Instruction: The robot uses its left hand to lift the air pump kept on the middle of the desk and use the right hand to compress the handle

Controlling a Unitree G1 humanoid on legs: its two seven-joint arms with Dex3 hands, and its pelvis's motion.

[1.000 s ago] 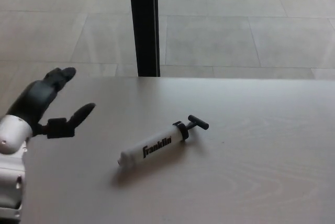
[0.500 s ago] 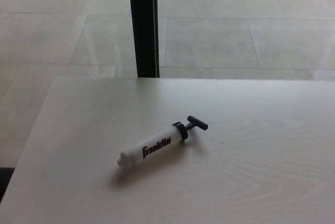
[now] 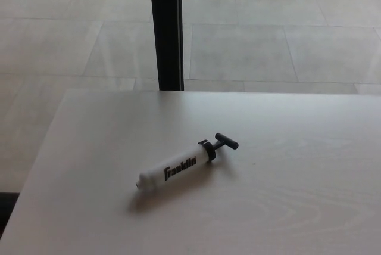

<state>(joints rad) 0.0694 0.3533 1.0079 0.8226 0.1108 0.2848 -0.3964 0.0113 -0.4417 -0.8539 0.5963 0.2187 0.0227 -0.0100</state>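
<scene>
One pump: the air pump (image 3: 181, 168) lies flat on its side near the middle of the counter (image 3: 309, 207), nothing touching it.
Lie of it: white barrel slanting from lower left to upper right, lettering facing up, black cap end toward the robot's right.
Handle: the black T-handle (image 3: 226, 141) sticks out at the upper-right end on a short visible rod, just clear of the black collar; I cannot tell whether that is drawn out or pressed in.
Stage: the scene fits either a pump waiting to be picked up or one set back down after pumping; the picture does not settle which.
Left hand: not in view, so whether it is released or clenched cannot be told.
Right hand: also out of the picture; its state cannot be told.
Arm pose: no forearm or wrist shows anywhere over the counter.
Doing a lift well: if the barrel is to be taken, I judge the white middle the best hold, fingers across the barrel and clear of the collar, so the handle end stays free for the other hand.
Risk: the round barrel may roll if nudged from the side.
Background: a dark post (image 3: 165, 28) stands behind the far edge, on a tiled floor (image 3: 286, 34).
</scene>
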